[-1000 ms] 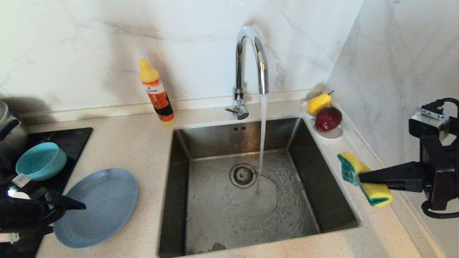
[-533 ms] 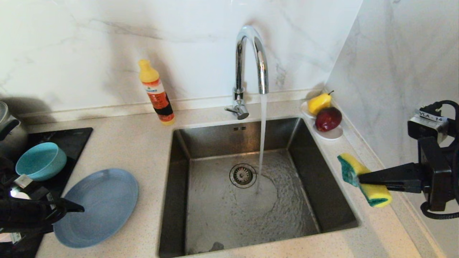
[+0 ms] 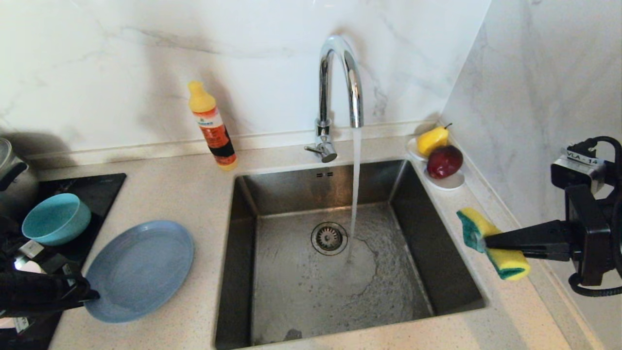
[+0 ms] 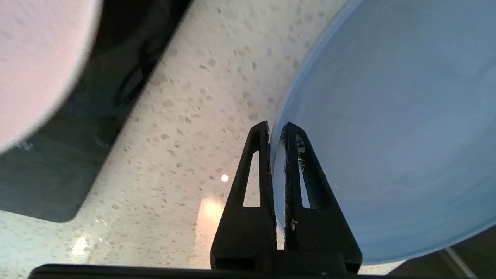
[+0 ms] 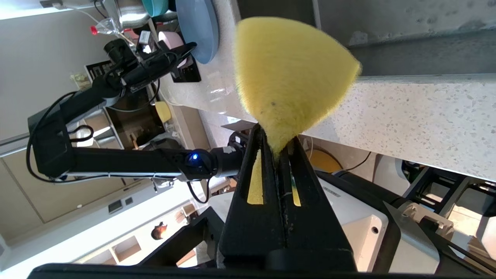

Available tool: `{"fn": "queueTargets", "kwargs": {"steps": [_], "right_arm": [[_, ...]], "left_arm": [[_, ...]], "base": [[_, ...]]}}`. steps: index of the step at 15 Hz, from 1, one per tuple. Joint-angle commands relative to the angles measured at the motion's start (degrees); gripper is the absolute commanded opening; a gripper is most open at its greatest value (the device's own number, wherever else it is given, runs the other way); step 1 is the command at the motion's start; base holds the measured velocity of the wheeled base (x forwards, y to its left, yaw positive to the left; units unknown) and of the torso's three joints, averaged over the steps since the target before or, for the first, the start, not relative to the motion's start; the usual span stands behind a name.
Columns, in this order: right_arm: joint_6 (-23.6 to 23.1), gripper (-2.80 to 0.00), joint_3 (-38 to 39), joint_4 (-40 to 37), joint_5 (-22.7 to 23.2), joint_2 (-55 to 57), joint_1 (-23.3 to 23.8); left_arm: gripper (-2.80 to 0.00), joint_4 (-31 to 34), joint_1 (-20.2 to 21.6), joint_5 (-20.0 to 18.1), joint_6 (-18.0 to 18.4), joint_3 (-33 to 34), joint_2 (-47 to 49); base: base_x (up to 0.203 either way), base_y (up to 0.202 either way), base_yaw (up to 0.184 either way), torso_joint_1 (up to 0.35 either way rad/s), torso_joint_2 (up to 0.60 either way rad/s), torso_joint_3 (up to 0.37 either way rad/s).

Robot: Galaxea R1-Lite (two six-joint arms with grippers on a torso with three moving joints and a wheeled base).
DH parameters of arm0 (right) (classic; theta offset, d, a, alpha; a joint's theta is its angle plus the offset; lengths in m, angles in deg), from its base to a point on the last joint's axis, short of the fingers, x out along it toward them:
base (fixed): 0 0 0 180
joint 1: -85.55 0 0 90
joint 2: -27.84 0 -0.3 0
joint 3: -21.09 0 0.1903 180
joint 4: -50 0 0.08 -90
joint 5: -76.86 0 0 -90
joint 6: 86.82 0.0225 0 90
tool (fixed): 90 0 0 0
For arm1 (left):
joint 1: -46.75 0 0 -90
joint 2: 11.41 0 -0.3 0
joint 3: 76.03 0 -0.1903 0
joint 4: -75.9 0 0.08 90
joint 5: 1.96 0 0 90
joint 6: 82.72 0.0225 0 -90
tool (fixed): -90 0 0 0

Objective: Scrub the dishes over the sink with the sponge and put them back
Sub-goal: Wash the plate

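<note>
Left gripper (image 4: 276, 130) pinches plate (image 3: 141, 270) rim beside teal bowl (image 3: 56, 218).

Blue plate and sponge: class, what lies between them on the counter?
In the head view, the sink with water running from the tap lies between the blue plate and the sponge.

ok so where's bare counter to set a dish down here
The biggest bare patch is the speckled counter between the blue plate, the soap bottle and the sink. A narrower strip runs behind the sink, either side of the tap. Crowded: the right ledge with the fruit saucer, and the far left with the teal bowl.
</note>
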Motion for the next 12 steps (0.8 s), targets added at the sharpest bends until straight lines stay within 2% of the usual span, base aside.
{"fn": "queueTargets", "kwargs": {"steps": [1,6,9,10,12], "right_arm": [[0.2,-2.8,-0.2,-0.1,0.4,0.2,-0.1],[0.2,-2.8,0.4,-0.1,0.6,0.4,0.0],[0.2,-2.8,0.8,-0.1,0.5,0.2,0.1],[0.2,-2.8,1.0,-0.1,0.5,0.0,0.1],[0.2,-2.8,1.1,-0.2,0.4,-0.2,0.2]], "left_arm": [[-2.8,0.1,0.6,-0.1,-0.1,-0.1,-2.1],[-2.8,1.4,0.7,-0.1,-0.7,-0.7,-11.7],[-2.8,6.6,0.7,-0.1,0.6,-3.3,-20.5],[-2.8,10.2,0.6,-0.1,2.9,-4.6,-23.2],[-2.8,17.8,0.6,-0.3,11.6,-5.0,-27.5]], "base": [[0.0,0.0,0.0,0.0,0.0,0.0],[0.0,0.0,0.0,0.0,0.0,0.0],[0.0,0.0,0.0,0.0,0.0,0.0],[0.0,0.0,0.0,0.0,0.0,0.0],[0.0,0.0,0.0,0.0,0.0,0.0]]}}
